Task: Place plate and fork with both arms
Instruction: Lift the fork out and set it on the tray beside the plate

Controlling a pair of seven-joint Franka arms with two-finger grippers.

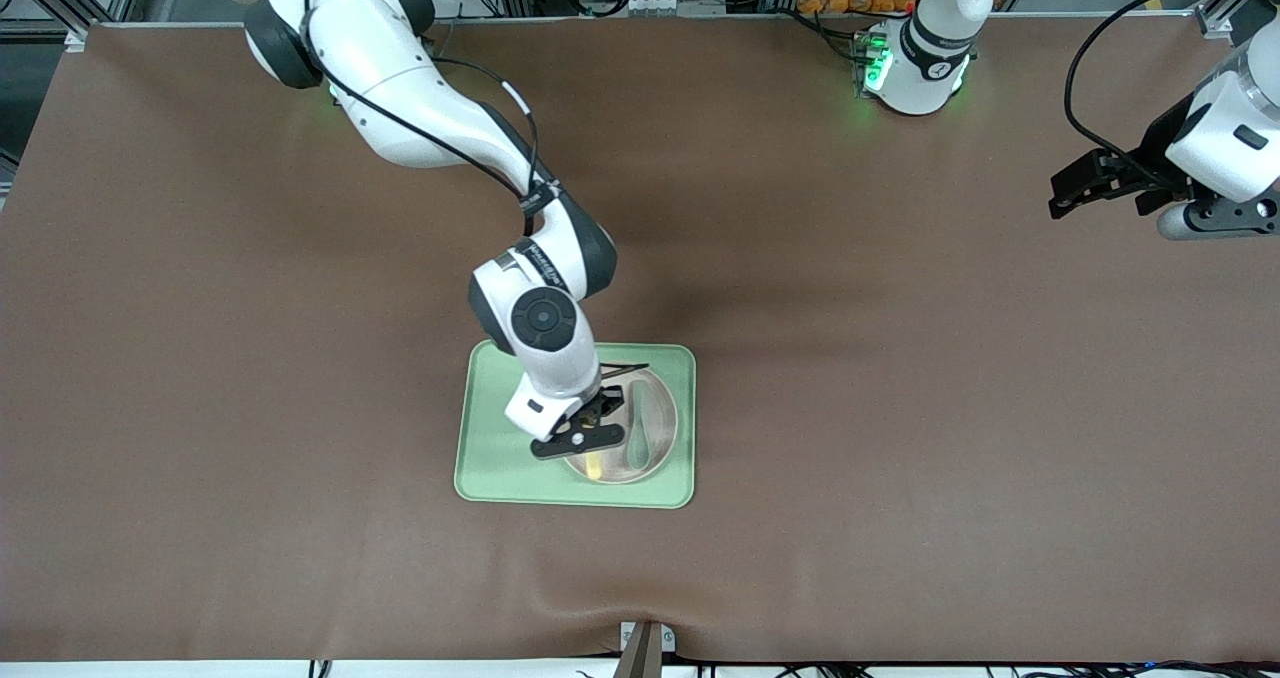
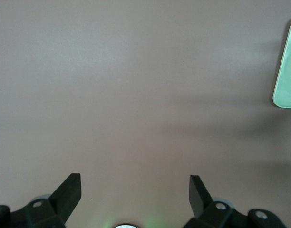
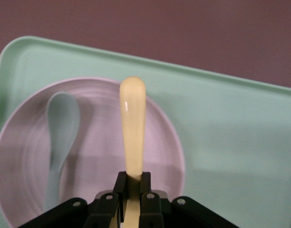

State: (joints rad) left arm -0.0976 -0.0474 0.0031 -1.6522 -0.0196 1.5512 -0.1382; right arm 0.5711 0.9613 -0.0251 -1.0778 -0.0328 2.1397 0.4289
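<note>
Front view: plate (image 1: 640, 436) already on tray (image 1: 500, 448); right tool (image 1: 590, 428) pinching fork (image 1: 596, 466) over plate, unreleased; left tool (image 1: 1095, 190) spread, waiting near tabletop (image 1: 900, 408) edge.

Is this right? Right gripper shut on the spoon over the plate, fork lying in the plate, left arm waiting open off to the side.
Swapped. The right wrist view shows the right gripper shut on the pale yellow fork, held over the plate; the grey-green spoon is what lies in the plate. The rest holds: the left gripper waits open over bare table.
</note>
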